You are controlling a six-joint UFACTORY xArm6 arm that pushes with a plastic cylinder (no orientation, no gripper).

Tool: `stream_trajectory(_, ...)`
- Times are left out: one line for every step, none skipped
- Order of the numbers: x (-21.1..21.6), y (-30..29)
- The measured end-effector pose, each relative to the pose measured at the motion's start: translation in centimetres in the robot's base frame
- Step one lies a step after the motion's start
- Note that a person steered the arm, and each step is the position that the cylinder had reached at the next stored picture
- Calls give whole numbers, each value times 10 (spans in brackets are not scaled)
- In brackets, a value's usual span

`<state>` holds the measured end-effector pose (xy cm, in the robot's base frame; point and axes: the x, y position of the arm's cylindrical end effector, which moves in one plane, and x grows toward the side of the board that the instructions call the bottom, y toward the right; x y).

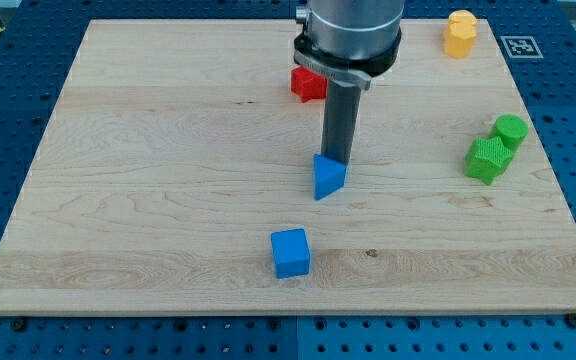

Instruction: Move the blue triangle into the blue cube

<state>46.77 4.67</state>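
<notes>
My tip (336, 160), no claw to tell, touches the triangle's (328, 177) far side; the cube (290, 252) sits apart, nearer.

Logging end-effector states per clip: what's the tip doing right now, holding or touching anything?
No gripper: my tip holds nothing; it sits at the top edge of the blue triangle, apparently touching. The blue cube lies apart, toward the view's bottom.

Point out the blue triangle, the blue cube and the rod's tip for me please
blue triangle (328, 179), camera view, on its front face.
blue cube (290, 252), camera view, middle of its front face.
my tip (337, 160), camera view, rod's very end, against the triangle's top edge.
</notes>
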Motion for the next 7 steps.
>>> stream_trajectory(25, -4)
stream_trajectory(43, -12)
stream_trajectory(52, -21)
stream_trajectory(54, -30)
stream_trajectory(58, -34)
stream_trajectory(61, -34)
stream_trajectory(34, -20)
